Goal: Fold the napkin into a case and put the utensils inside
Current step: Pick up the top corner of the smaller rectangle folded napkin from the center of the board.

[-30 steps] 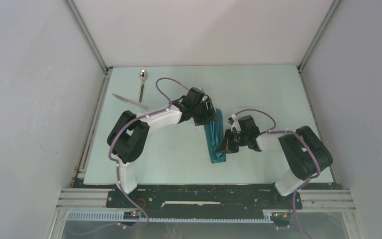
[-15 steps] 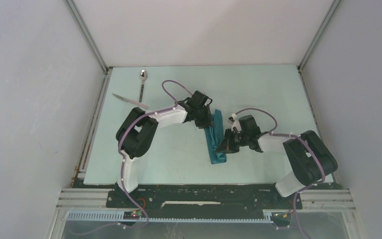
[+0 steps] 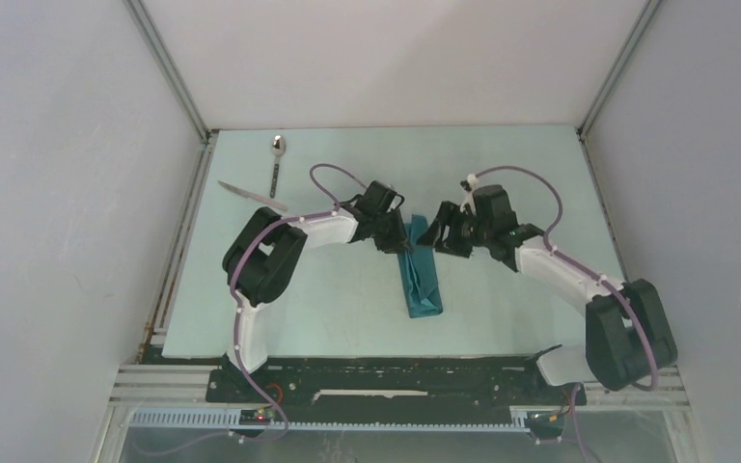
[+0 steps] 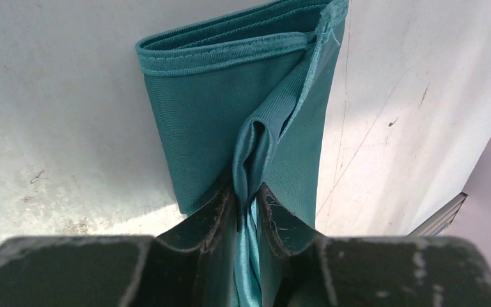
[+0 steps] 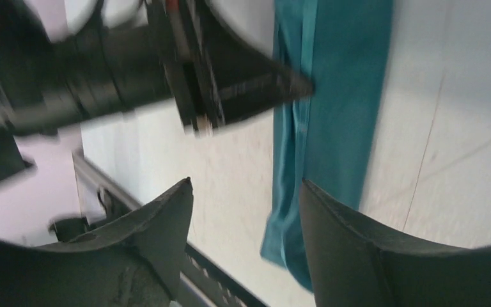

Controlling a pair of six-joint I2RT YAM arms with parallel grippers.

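Now | pale green table, white walls | left gripper pinches case fold | right gripper spread, empty

The left jaws, pinching a fold, and the right jaws, spread just beside them, crowd the far end of the case, with a narrow gap between. Its near half lies uncovered, bare counter either side. Spoon and knife lie far-left, beyond the left arm.
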